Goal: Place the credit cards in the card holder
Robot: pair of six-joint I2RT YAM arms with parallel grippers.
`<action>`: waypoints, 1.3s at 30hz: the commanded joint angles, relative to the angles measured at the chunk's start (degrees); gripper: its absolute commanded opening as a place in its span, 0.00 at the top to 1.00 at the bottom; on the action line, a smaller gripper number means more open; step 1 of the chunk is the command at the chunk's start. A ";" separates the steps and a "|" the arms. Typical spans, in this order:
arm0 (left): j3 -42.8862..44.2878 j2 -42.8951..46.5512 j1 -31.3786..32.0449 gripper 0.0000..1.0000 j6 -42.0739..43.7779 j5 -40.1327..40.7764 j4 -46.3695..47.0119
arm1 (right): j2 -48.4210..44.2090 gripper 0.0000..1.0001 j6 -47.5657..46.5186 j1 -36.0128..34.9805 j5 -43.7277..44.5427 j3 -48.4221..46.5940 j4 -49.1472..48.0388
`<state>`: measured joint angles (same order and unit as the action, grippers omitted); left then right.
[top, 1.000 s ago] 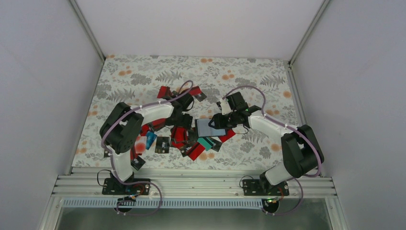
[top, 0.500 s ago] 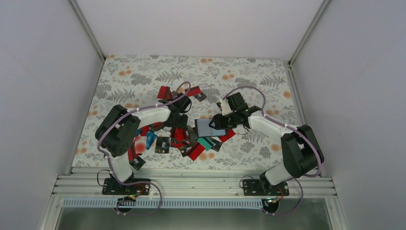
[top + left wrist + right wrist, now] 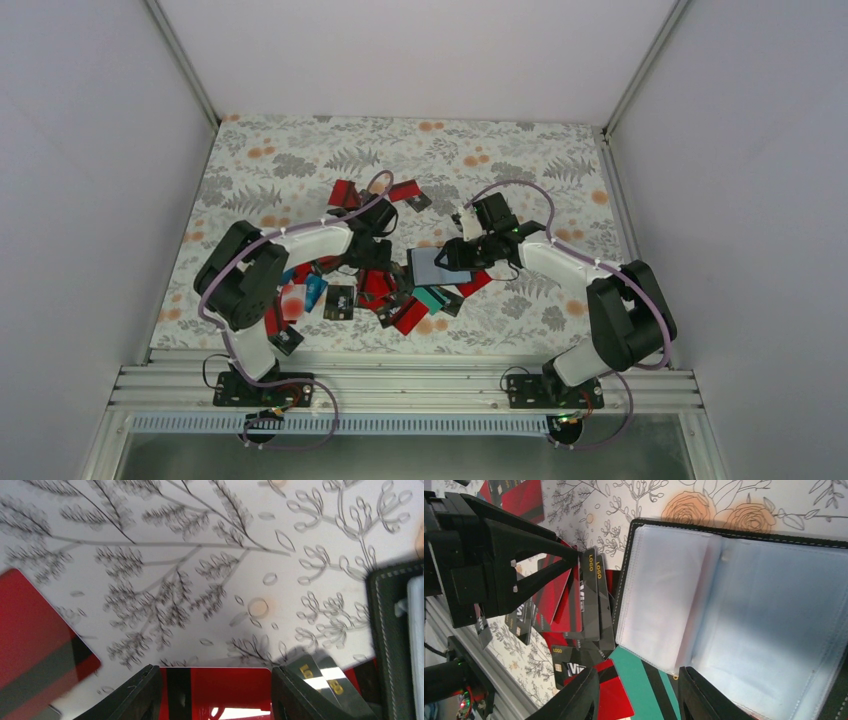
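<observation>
The left claw (image 3: 215, 675) is squeezing a red credit card (image 3: 225, 690) by its sides. The card holder (image 3: 724, 605) is lying open just right of it, mid-way across the flowery table (image 3: 300, 160). The right claw (image 3: 638, 675) is sitting half open at its edge; whether it is gripping, I cannot tell.

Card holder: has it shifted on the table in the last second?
No. The card holder still lies open in the same spot, its near edge just beyond the teal card, which has not moved either.

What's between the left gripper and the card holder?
Two overlapping dark cards with gold lettering, beside the red card between its jaws; the right wrist view shows them.
</observation>
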<state>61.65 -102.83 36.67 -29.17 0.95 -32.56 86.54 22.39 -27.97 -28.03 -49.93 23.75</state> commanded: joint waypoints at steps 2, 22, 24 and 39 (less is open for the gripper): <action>0.01 1.80 0.29 0.55 -1.00 -4.67 -4.79 | -0.73 0.58 0.11 0.31 -4.12 -1.09 -0.54; -8.33 14.70 -0.09 0.68 -3.59 -2.40 -6.51 | 11.76 0.56 -1.10 -8.92 -10.21 -11.48 -3.54; -9.72 14.90 -0.48 0.71 -3.61 -2.04 -5.02 | 14.52 0.56 -0.87 -9.05 -9.25 -13.35 -3.41; -3.10 5.74 -1.68 0.87 0.90 -4.49 1.64 | 26.98 0.56 -2.12 -9.56 -6.84 -21.23 0.24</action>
<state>55.37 -96.12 35.35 -30.46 -2.33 -32.71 113.23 21.30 -36.88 -35.68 -69.71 22.57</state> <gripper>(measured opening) 0.129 0.440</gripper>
